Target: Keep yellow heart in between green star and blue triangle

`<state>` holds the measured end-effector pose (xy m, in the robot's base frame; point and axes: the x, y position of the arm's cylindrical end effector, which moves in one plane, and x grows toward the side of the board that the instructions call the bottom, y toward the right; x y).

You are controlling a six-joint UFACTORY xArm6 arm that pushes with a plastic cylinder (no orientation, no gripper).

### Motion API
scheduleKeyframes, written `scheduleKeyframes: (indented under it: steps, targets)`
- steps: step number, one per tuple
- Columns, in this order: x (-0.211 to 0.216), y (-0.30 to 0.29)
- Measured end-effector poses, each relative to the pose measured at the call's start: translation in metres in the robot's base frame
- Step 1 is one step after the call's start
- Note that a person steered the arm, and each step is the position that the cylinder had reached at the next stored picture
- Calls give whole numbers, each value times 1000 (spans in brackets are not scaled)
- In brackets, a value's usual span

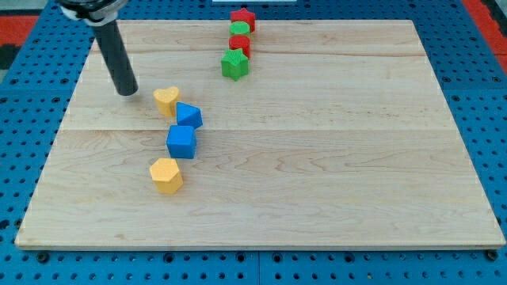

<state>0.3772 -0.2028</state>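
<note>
No readable text

The wooden board (317, 158), the coloured blocks and the dark rod carry no letters, numbers, labels or brand marks.

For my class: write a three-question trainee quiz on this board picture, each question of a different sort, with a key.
1. True or false: my tip touches the yellow heart.
2. Which block lies nearest the yellow heart? A green star B blue triangle C yellow hexagon
3. Fill in: below the blue triangle sits the blue ____.

Key: 1 false, the tip stands apart at the heart's left. 2 B. 3 cube.
</note>
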Motion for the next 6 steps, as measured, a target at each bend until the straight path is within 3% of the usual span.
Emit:
scheduleKeyframes:
  steps: [1, 6]
  targets:
    - [29, 11]
    - [3, 87]
